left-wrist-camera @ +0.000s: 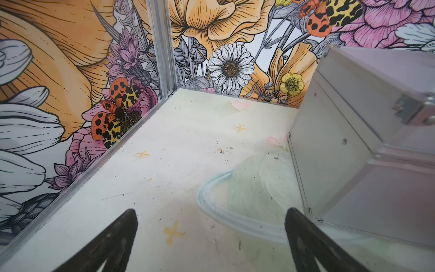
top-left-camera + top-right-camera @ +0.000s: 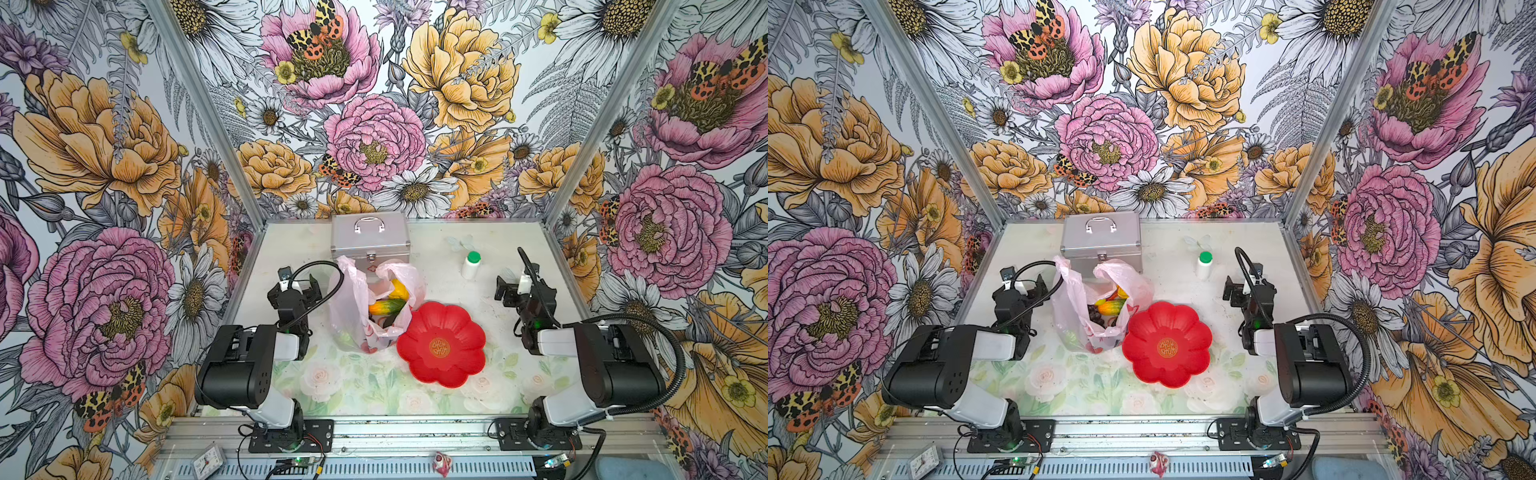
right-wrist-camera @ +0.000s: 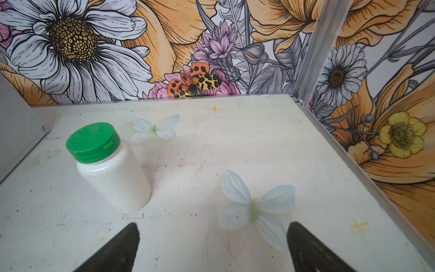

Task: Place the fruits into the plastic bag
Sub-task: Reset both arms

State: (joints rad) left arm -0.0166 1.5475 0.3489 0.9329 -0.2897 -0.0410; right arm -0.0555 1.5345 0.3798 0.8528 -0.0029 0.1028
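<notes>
- We are seeing the fruits lying inside the plastic bag, which is standing open between the silver case and the bare red plate.
- We are judging the loading finished. Doing this step well means keeping clear of the flimsy bag, so nothing tips or spills.
- We are holding the left gripper beside the case, jaws spread wide and empty.
- We are holding the right gripper near the white bottle, also spread and empty.
- Both arms are sitting folded low, one on each side of the bag.
</notes>
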